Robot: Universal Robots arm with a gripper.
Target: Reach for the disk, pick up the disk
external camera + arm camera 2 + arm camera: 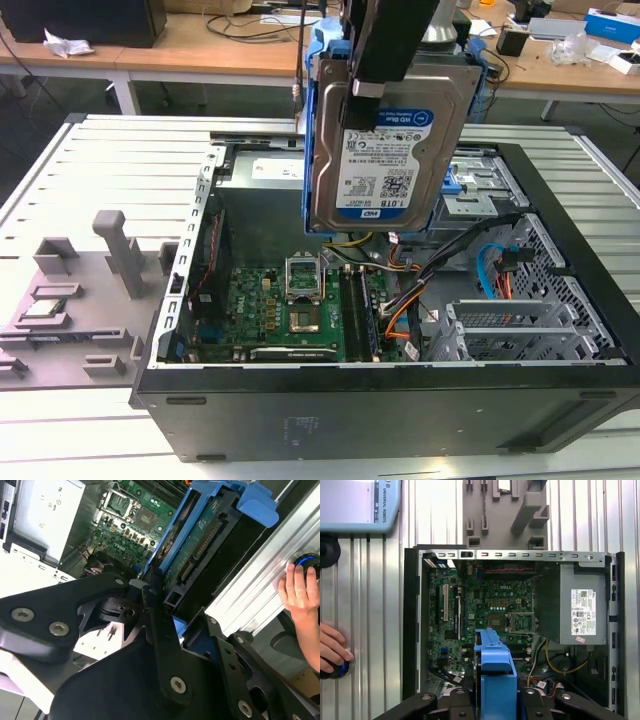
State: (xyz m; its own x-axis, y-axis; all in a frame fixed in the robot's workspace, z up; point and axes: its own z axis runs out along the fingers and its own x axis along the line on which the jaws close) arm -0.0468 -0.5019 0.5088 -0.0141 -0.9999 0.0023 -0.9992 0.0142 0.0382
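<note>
One gripper (pixel 385 60), its black fingers (pixel 155 625) clamped on the top edge of the disk (pixel 385 150), holds the drive in the air above the open computer case (pixel 590 300) in the exterior view. The silver drive hangs upright and slightly tilted, its blue-and-white label facing the camera and blue plastic side rails (pixel 318 110) framing its edges, well clear of the parts below. In the second wrist view the jaws pinch the disk (pixel 200 545) from both sides, the drive's green underside and connector showing between the blue rails (pixel 235 500). In the first wrist view the disk (pixel 495 680) is seen edge-on as a blue strip between the fingers (pixel 462 705), hanging over the motherboard (pixel 485 610). Beneath the drive in the exterior view lie the green motherboard (pixel 280 310) with its empty processor socket (pixel 303 280), a bundle of coloured cables (pixel 410 300) and the metal drive cage (pixel 500 335) toward the exterior view's right. The grey power supply (pixel 582 607) sits in a corner of the case in the first wrist view. A grey fixture plate (pixel 75 290) rests on the slatted aluminium table (pixel 120 160) to the exterior view's left of the case. A person's hand (pixel 332 647) rests on a blue-lit button (pixel 340 667) on the table, beside the case; the hand (pixel 300 592) also appears in the second wrist view.
</note>
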